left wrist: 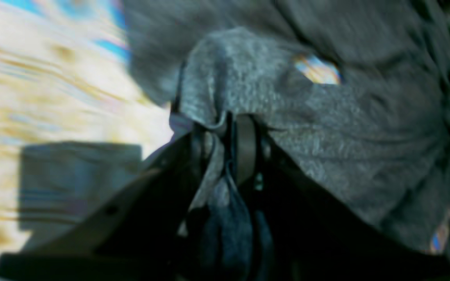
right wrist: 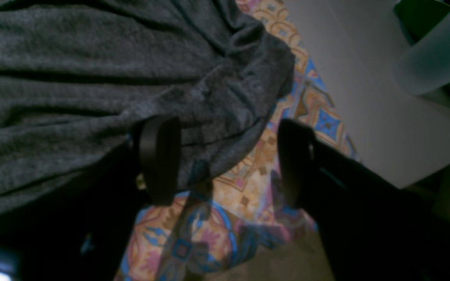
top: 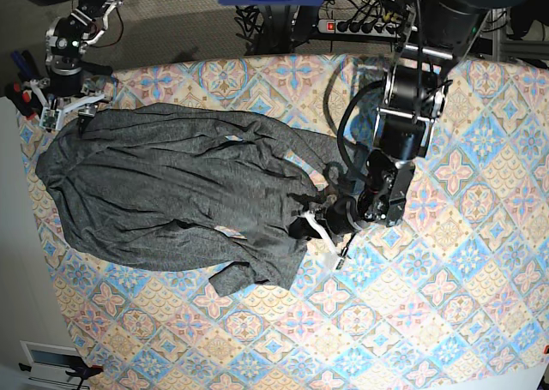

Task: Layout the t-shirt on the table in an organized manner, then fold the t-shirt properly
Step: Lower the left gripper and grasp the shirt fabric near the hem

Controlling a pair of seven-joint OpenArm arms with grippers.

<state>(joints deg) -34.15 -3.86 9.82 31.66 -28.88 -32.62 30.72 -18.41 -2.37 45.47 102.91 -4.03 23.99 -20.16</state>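
Left pincer [left wrist: 233, 128] pinches the wrinkly grey knit t-shirt [top: 171, 193]; right pincer [right wrist: 229, 160] gapes wide.

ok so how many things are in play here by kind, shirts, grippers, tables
t-shirt: 1, dark grey, crumpled
gripper: 2, left gripper pinching shirt fabric, right gripper open at the shirt's edge
table: 1, patterned tile cloth
total: 4

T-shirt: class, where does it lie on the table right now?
In the base view the t-shirt sprawls crumpled over the table's left half, between the right gripper at its far-left corner and the left gripper pinching its right edge.
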